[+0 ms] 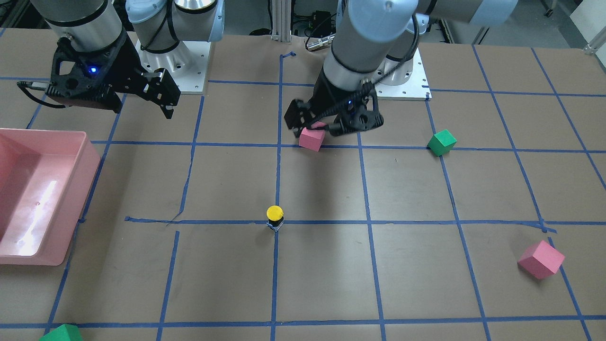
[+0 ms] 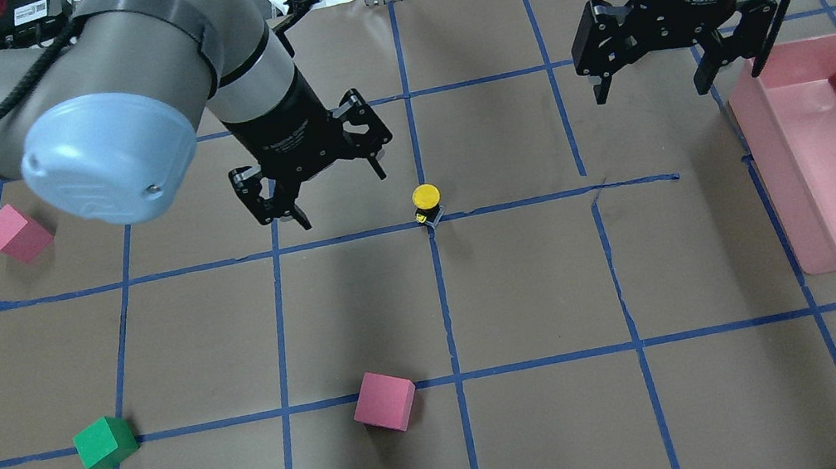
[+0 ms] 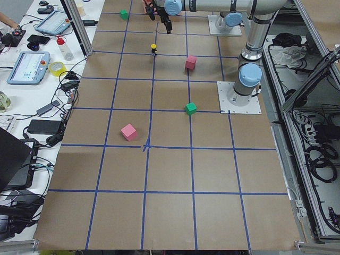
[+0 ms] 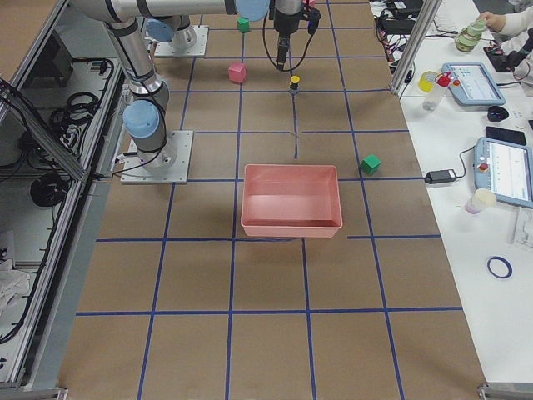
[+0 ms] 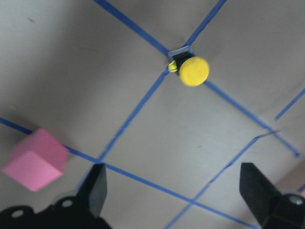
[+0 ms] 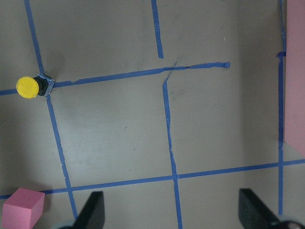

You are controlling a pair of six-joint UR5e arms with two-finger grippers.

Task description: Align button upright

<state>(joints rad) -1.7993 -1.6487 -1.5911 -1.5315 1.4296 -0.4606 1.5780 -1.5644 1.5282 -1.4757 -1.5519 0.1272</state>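
The button (image 2: 426,198) stands upright on a blue tape crossing near the table's middle, yellow cap up, black body below. It also shows in the front view (image 1: 274,214), the left wrist view (image 5: 193,70) and the right wrist view (image 6: 29,87). My left gripper (image 2: 340,192) is open and empty, raised above the table just to the button's left. My right gripper (image 2: 649,90) is open and empty, well to the button's right, near the pink bin.
A pink bin (image 2: 762,155) stands at the table's right side. A pink cube (image 2: 384,401) and a green cube (image 2: 105,442) lie nearer the robot. Another pink cube (image 2: 15,233) lies at the far left. A second green cube (image 1: 61,334) sits at the far edge.
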